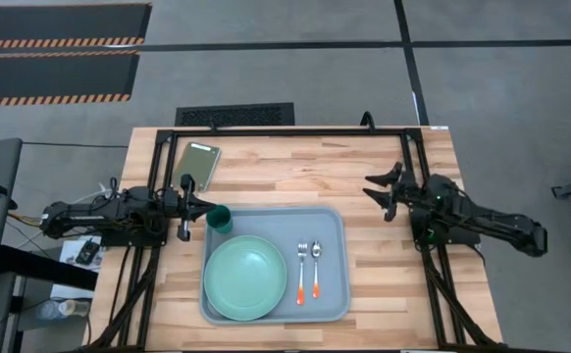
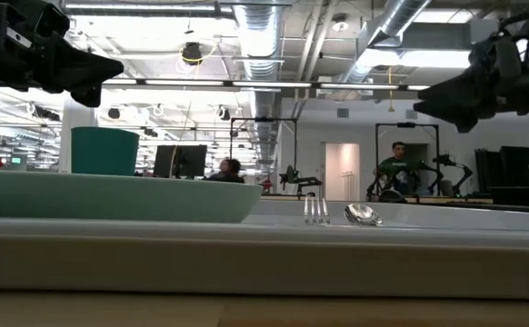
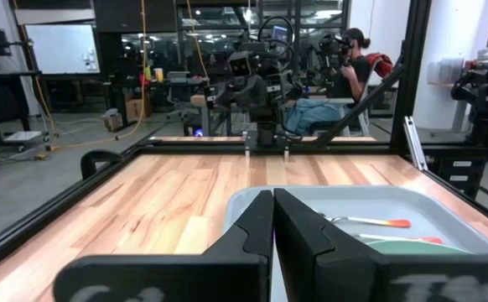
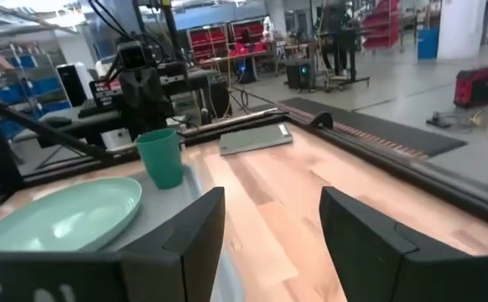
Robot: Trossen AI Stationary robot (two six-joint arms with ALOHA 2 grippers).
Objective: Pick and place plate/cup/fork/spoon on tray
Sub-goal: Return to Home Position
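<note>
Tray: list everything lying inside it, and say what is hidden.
Inside the tray: the mint-green plate, the teal cup in a corner beside it, and the fork and spoon side by side. The tray floor under the plate is covered and cannot be seen.

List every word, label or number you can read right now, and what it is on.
No text can be read.
Left gripper: pale marks on its body in the wrist view, too blurred to read.
Green pad: small pale mark, too small to read.
Tray, plate, cup: no lettering shows.
</note>
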